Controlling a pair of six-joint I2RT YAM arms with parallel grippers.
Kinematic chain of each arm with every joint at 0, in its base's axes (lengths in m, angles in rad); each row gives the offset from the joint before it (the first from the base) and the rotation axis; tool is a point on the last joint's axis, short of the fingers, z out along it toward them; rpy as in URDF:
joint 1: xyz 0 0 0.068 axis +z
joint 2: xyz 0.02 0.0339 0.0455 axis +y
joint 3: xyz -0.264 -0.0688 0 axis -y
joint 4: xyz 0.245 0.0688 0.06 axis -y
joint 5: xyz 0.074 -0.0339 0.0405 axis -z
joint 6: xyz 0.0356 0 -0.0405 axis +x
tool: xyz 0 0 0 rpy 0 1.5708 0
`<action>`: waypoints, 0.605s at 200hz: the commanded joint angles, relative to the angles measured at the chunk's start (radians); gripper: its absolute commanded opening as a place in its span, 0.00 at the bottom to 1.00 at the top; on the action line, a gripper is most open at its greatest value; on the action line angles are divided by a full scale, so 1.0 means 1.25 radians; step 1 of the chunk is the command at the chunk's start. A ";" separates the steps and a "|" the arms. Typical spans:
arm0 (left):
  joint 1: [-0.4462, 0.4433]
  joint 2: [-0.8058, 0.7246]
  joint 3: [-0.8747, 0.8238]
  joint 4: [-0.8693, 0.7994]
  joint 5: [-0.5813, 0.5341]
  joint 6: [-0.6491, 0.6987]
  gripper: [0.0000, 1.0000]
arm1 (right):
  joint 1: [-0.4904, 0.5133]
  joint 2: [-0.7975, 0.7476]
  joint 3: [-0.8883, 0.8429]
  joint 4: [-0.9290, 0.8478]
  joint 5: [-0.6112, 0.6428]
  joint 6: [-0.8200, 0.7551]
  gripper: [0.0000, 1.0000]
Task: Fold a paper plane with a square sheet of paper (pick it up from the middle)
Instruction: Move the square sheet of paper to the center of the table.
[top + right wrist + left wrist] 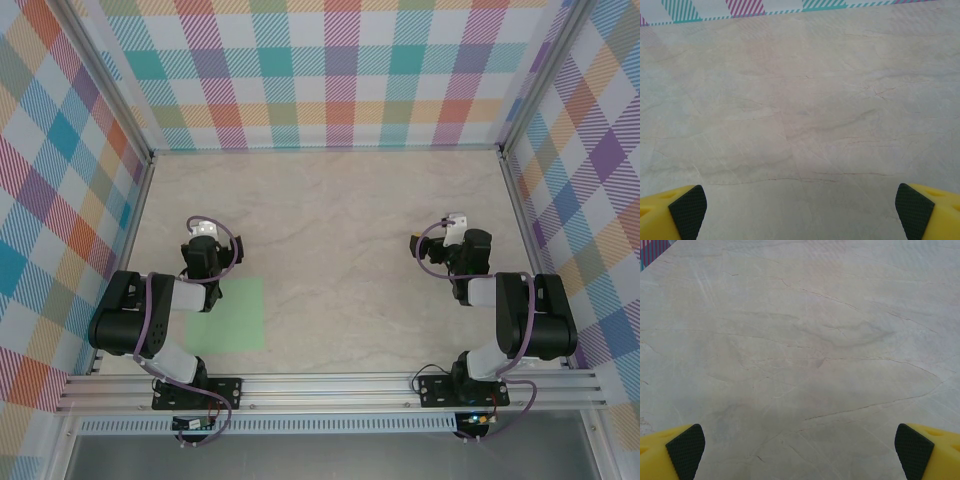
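Pale green square sheet of paper (240,315) flat on the table (350,200), close to the near-left corner and just ahead of the near edge; sides in line with the table's edges; no fold or crease to be made out, so probably nothing of the plane begun; left part hidden under the left arm (135,322).

Left gripper (800,452) spread wide, black pads (686,450) at the two lower corners of the wrist view, nothing between them but bare marbled top; right gripper (801,212) likewise wide and holding nothing, over bare table on the right side; both pointing toward the far edge, hence away from the sheet.

Key relation: sheet behind the left fingers, toward the near edge, its middle just to the right of the left forearm; no long axis to speak of, being square, so no preferred approach angle on that account.

Nearer by far: the left arm, folded partly over the sheet; well apart from it: the right arm, across the table toward the right edge.

Probably calls for drawing the left wrist back toward the near edge and tipping the fingers down onto the sheet's middle; likely hard to pinch, being thin and flat against the top; some risk of sliding rather than lifting.
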 commanded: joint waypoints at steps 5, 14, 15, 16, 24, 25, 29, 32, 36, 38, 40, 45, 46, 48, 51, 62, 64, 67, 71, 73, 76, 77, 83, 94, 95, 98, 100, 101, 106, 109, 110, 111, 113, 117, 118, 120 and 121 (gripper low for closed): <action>0.003 -0.008 0.014 0.022 0.008 -0.010 1.00 | 0.000 0.000 0.008 0.032 -0.019 -0.008 1.00; 0.002 -0.007 0.013 0.022 0.008 -0.010 1.00 | 0.000 -0.001 0.008 0.032 -0.018 -0.008 1.00; 0.003 -0.007 0.013 0.022 0.008 -0.010 1.00 | 0.001 0.000 0.008 0.032 -0.018 -0.008 1.00; 0.002 -0.007 0.013 0.022 0.008 -0.010 1.00 | 0.001 -0.001 0.007 0.032 -0.019 -0.008 1.00; 0.003 -0.007 0.013 0.022 0.009 -0.011 1.00 | 0.000 0.000 0.008 0.032 -0.018 -0.008 1.00; 0.002 -0.008 0.013 0.023 0.008 -0.010 1.00 | 0.000 0.000 0.008 0.032 -0.018 -0.008 1.00; 0.003 -0.008 0.013 0.022 0.008 -0.010 1.00 | 0.000 0.000 0.008 0.032 -0.018 -0.008 1.00; 0.003 -0.008 0.013 0.022 0.008 -0.010 1.00 | 0.001 0.000 0.008 0.032 -0.018 -0.008 1.00; 0.003 -0.008 0.013 0.022 0.008 -0.010 1.00 | 0.001 0.000 0.008 0.031 -0.019 -0.008 1.00; 0.002 -0.007 0.013 0.022 0.008 -0.009 1.00 | 0.000 0.000 0.008 0.032 -0.018 -0.008 1.00; 0.003 -0.007 0.013 0.023 0.008 -0.010 1.00 | 0.000 0.000 0.008 0.032 -0.018 -0.008 1.00; 0.003 -0.008 0.013 0.022 0.008 -0.010 1.00 | 0.000 0.000 0.008 0.032 -0.019 -0.008 1.00; 0.003 -0.008 0.013 0.022 0.008 -0.010 1.00 | 0.000 0.000 0.008 0.032 -0.019 -0.008 1.00; 0.003 -0.008 0.013 0.022 0.008 -0.010 1.00 | -0.001 0.000 0.008 0.032 -0.018 -0.008 1.00; 0.003 -0.008 0.014 0.022 0.008 -0.010 1.00 | 0.000 0.000 0.008 0.031 -0.019 -0.008 1.00; 0.003 -0.008 0.013 0.022 0.008 -0.009 1.00 | 0.000 0.000 0.008 0.032 -0.019 -0.008 1.00; 0.002 -0.008 0.013 0.022 0.009 -0.009 1.00 | 0.001 0.000 0.008 0.032 -0.019 -0.008 1.00; 0.003 -0.008 0.013 0.022 0.008 -0.010 1.00 | 0.000 0.000 0.008 0.032 -0.019 -0.008 1.00; 0.002 -0.008 0.013 0.022 0.009 -0.010 1.00 | 0.000 0.000 0.008 0.032 -0.019 -0.008 1.00; 0.003 -0.008 0.013 0.023 0.008 -0.010 1.00 | 0.000 0.000 0.008 0.032 -0.019 -0.008 1.00; 0.002 -0.008 0.014 0.022 0.008 -0.011 1.00 | 0.000 0.000 0.008 0.032 -0.019 -0.008 1.00; 0.003 -0.008 0.014 0.022 0.008 -0.011 1.00 | 0.001 0.000 0.008 0.032 -0.019 -0.008 1.00; 0.003 -0.008 0.013 0.023 0.008 -0.011 1.00 | 0.001 0.000 0.008 0.032 -0.019 -0.008 1.00; 0.003 -0.008 0.013 0.022 0.009 -0.010 1.00 | 0.001 0.000 0.008 0.032 -0.019 -0.008 1.00; 0.003 -0.008 0.013 0.022 0.009 -0.010 1.00 | 0.000 -0.001 0.008 0.032 -0.019 -0.008 1.00; 0.003 -0.008 0.013 0.022 0.009 -0.011 1.00 | 0.000 0.000 0.008 0.032 -0.019 -0.008 1.00; 0.002 -0.008 0.013 0.023 0.009 -0.010 1.00 | 0.000 0.000 0.007 0.032 -0.019 -0.008 1.00; 0.003 -0.008 0.013 0.023 0.008 -0.010 1.00 | 0.000 0.000 0.008 0.032 -0.018 -0.008 1.00; 0.005 -0.008 0.014 0.022 0.011 -0.010 1.00 | 0.001 0.000 0.008 0.032 -0.018 -0.008 1.00; 0.010 -0.008 0.013 0.022 0.023 -0.012 1.00 | 0.000 0.000 0.008 0.032 -0.019 -0.008 1.00; 0.012 -0.008 0.013 0.021 0.027 -0.013 1.00 | 0.001 0.000 0.008 0.032 -0.019 -0.008 1.00; 0.014 -0.008 0.013 0.021 0.032 -0.014 1.00 | 0.001 0.000 0.008 0.032 -0.019 -0.008 1.00; 0.016 -0.009 0.013 0.021 0.038 -0.015 1.00 | 0.000 0.000 0.008 0.032 -0.019 -0.008 1.00; 0.015 -0.009 0.013 0.021 0.038 -0.012 1.00 | 0.000 -0.001 0.008 0.032 -0.018 -0.008 1.00; 0.014 -0.008 0.013 0.021 0.038 -0.011 1.00 | 0.000 0.000 0.008 0.032 -0.018 -0.008 1.00; 0.013 -0.008 0.014 0.018 0.037 -0.010 1.00 | 0.000 0.000 0.008 0.032 -0.019 -0.008 1.00; 0.012 -0.008 0.015 0.017 0.036 -0.010 1.00 | 0.000 0.000 0.008 0.032 -0.019 -0.008 1.00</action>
